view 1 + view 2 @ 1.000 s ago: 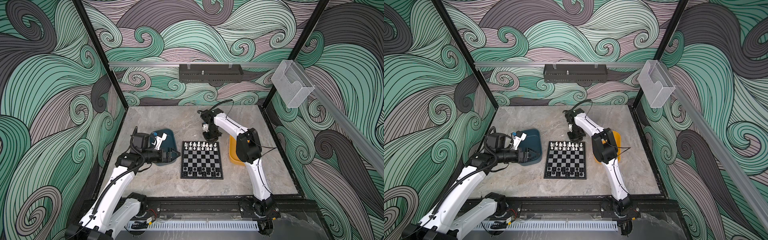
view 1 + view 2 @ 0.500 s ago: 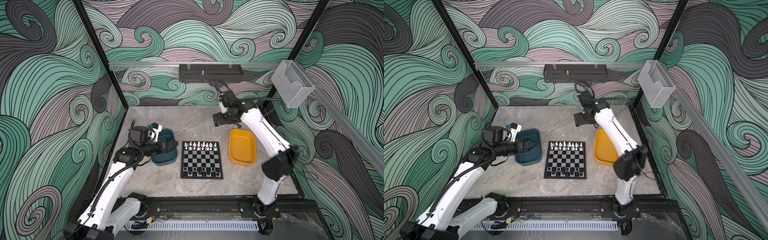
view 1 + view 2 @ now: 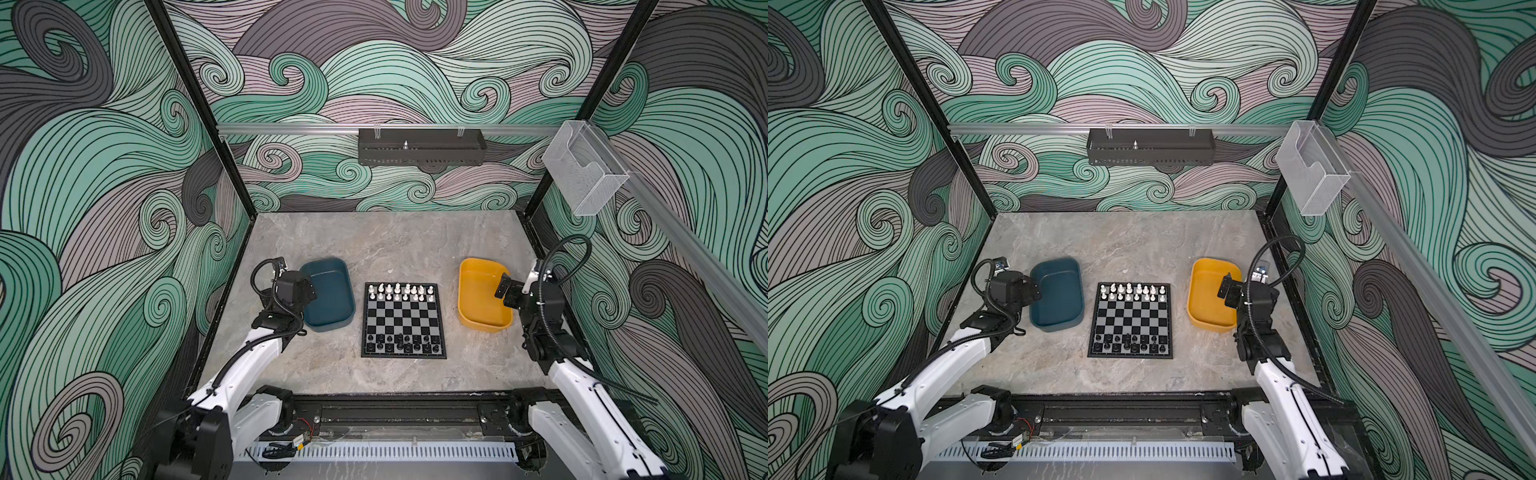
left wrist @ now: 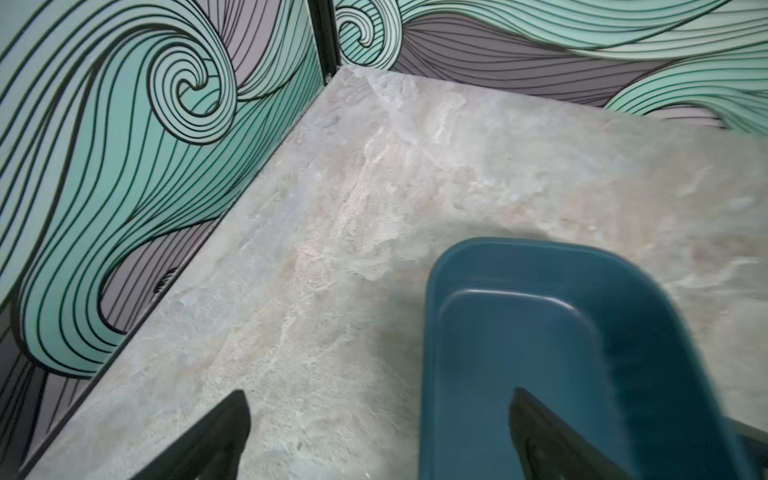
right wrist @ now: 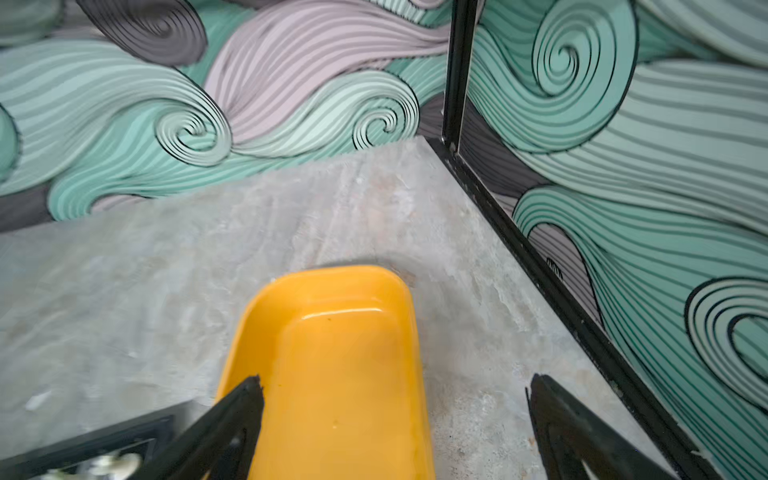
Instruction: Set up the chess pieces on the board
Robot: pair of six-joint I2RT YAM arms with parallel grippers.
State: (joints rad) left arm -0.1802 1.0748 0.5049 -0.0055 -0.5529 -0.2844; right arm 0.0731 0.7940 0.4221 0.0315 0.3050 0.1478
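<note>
Both grippers gape empty: left gripper (image 4: 380, 397) hovers above the teal tray (image 4: 540, 332) rim, right gripper (image 5: 397, 381) the yellow tray (image 5: 345, 353) rim. Mid-frame in both top views, the board (image 3: 403, 320) holds white pieces (image 3: 401, 291) on its upper rows and black pieces (image 3: 401, 344) on its lower rows.

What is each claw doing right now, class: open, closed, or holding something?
The left claw: open, holding nothing, above the teal tray rim.
The right claw: open, holding nothing, above the yellow tray rim.
</note>
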